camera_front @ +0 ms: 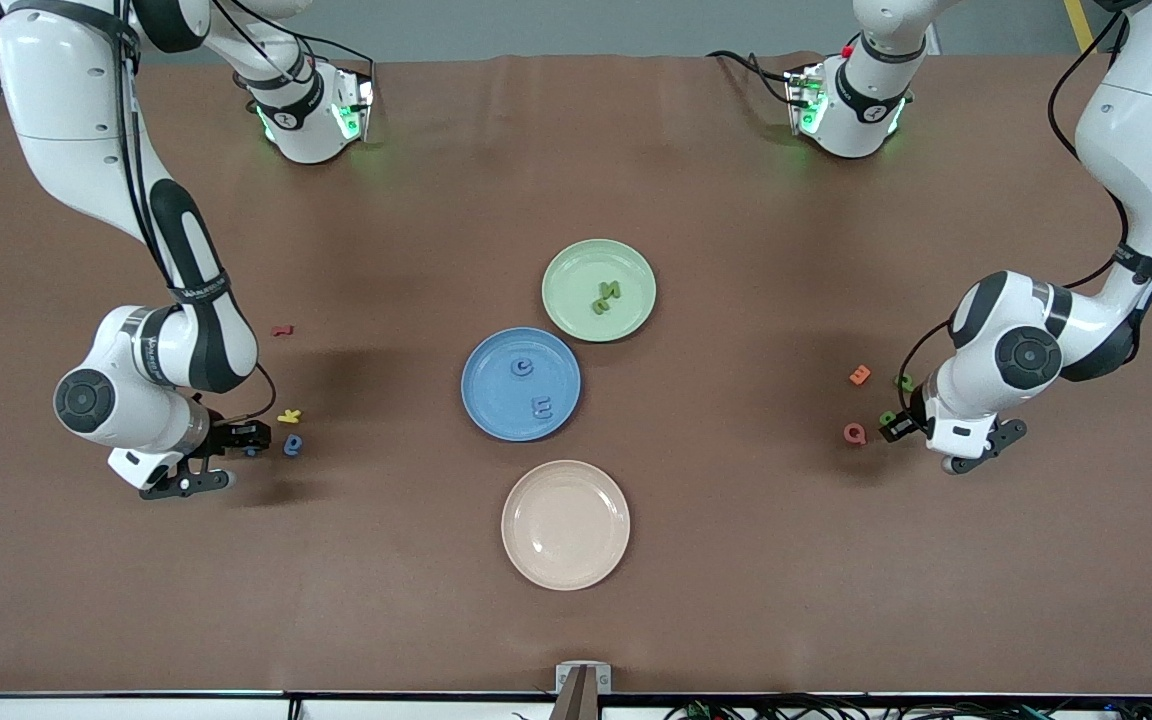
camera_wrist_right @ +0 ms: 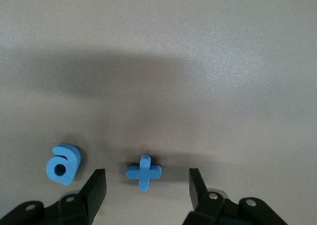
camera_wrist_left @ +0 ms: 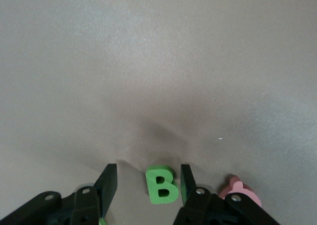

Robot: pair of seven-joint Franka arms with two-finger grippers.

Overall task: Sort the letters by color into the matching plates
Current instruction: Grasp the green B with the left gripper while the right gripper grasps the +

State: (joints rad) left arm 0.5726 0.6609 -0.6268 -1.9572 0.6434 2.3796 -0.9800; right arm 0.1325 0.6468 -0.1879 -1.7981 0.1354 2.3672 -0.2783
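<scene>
My right gripper is low over the table at the right arm's end. Its fingers are open around a blue plus without touching it. A blue "a" lies just outside one finger. My left gripper is down at the left arm's end and open. A green B lies between its fingers, close to one of them. In the table's middle are a green plate with two green letters, a blue plate with two blue letters, and a bare cream plate.
A yellow K and a dark red piece lie near the right gripper. Near the left gripper lie a pink Q, an orange piece and another green letter.
</scene>
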